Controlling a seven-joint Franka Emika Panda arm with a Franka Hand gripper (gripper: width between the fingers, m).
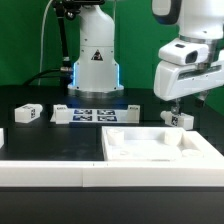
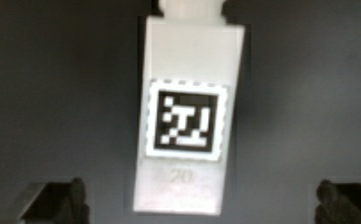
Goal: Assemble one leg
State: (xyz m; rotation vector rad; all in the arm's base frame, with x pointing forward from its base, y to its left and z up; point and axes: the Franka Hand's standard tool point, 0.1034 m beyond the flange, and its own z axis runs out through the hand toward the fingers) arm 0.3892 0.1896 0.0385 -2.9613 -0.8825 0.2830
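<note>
White plastic fills the near field: the large flat white square panel with raised rim [image 1: 160, 148] lies closest, and I see no leg fitted to it. Just beyond its far edge, toward the exterior view's right, lies the leg [image 1: 181, 120], a small white square-section post with black-and-white tags. The two-finger gripper [image 1: 175, 104] hangs just above it. In the wrist view the jaws are spread wide, the fingertips [image 2: 52, 200] flank the post, and nothing is held. Farther back lie the marker board [image 1: 95, 115] and a second tagged white post [image 1: 30, 113]. I judge the task barely begun: grasp, carry and insertion remain.
</note>
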